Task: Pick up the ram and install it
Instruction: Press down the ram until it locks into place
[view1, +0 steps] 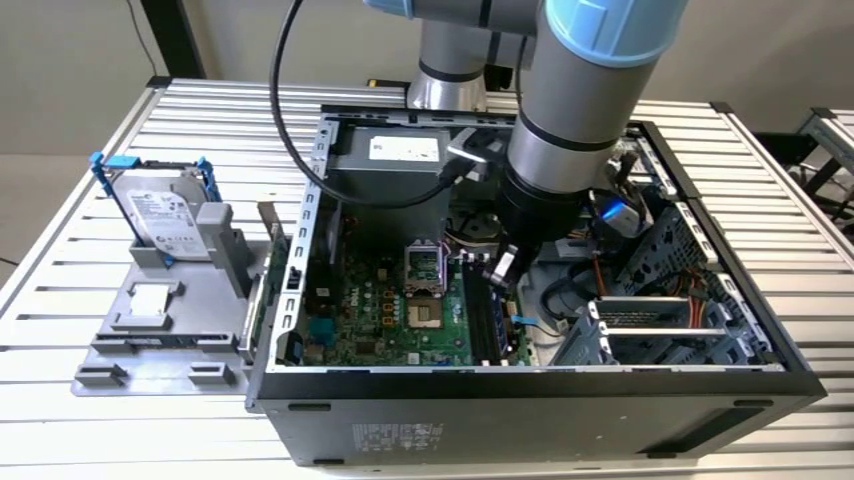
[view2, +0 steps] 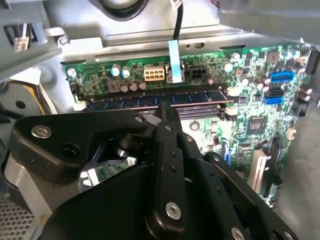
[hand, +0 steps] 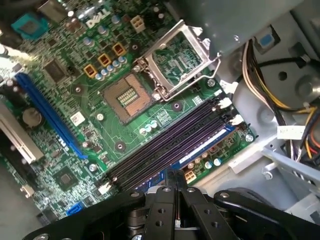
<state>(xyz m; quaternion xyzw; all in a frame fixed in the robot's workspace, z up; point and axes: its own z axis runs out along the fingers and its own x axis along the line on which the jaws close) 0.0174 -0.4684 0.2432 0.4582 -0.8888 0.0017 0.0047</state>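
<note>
Black pincer fingers are pressed together, empty, just above the motherboard's slots. Its tip touches the ram, which stands in the slot row.

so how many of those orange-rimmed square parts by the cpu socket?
3 orange-rimmed square parts in the first wrist view. They sit in a diagonal row on the motherboard, beside the open CPU socket. Others may be hidden elsewhere.
</note>
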